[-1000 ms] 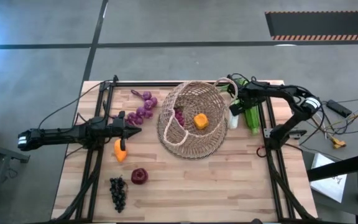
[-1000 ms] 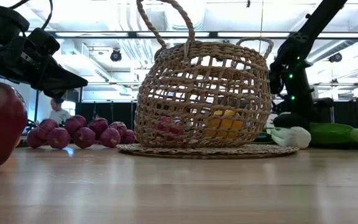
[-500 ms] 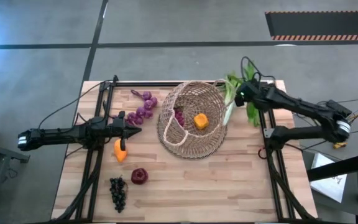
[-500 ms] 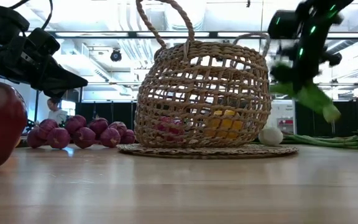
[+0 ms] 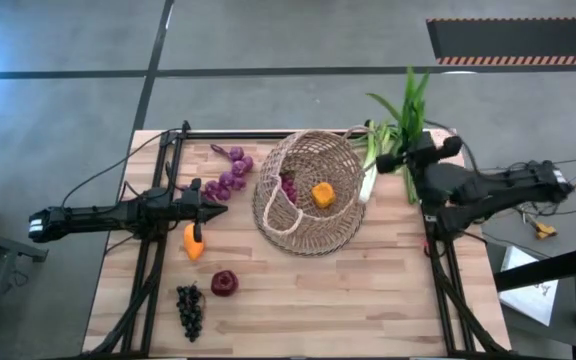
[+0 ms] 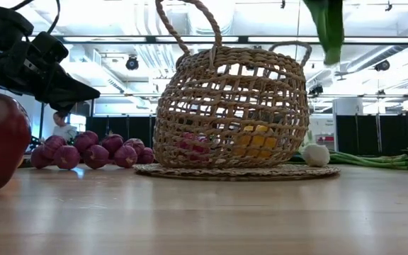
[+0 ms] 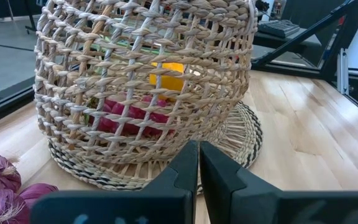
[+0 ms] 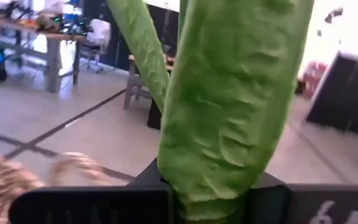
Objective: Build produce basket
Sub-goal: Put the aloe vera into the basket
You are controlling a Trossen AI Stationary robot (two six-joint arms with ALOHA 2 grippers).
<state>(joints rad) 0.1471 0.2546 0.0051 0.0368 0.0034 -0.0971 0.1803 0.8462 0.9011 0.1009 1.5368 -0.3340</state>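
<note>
The wicker basket (image 5: 308,192) stands on the table's middle and holds an orange fruit (image 5: 321,194) and purple grapes (image 5: 288,186); it also shows in the left wrist view (image 7: 148,81). My right gripper (image 5: 408,160) is high above the table's far right, shut on a green leek (image 5: 413,100). A scallion (image 5: 368,178) lies right of the basket, its white bulb (image 6: 316,154) on the table. My left gripper (image 5: 218,208) hovers left of the basket, shut and empty. Red onions (image 5: 230,178), an orange fruit (image 5: 194,242), a dark red apple (image 5: 224,283) and dark grapes (image 5: 190,310) lie on the left. My right gripper pinches the leek's green part (image 8: 222,168) between its two fingers (image 8: 154,193), across its length. The leaves reach past the fingers toward the far edge (image 5: 413,90). The leek is lifted clear of the table, and a green end (image 6: 328,32) hangs down.
Black frame rails run along the table's left (image 5: 153,240) and right (image 5: 438,250) sides. Bare wood lies in front of the basket (image 5: 338,300).
My right gripper has risen from the table's far right with the leek and tipped, so the leek has swung from lying flat to lifted clear, its leaves toward the far edge. The scallion has stayed on the table.
</note>
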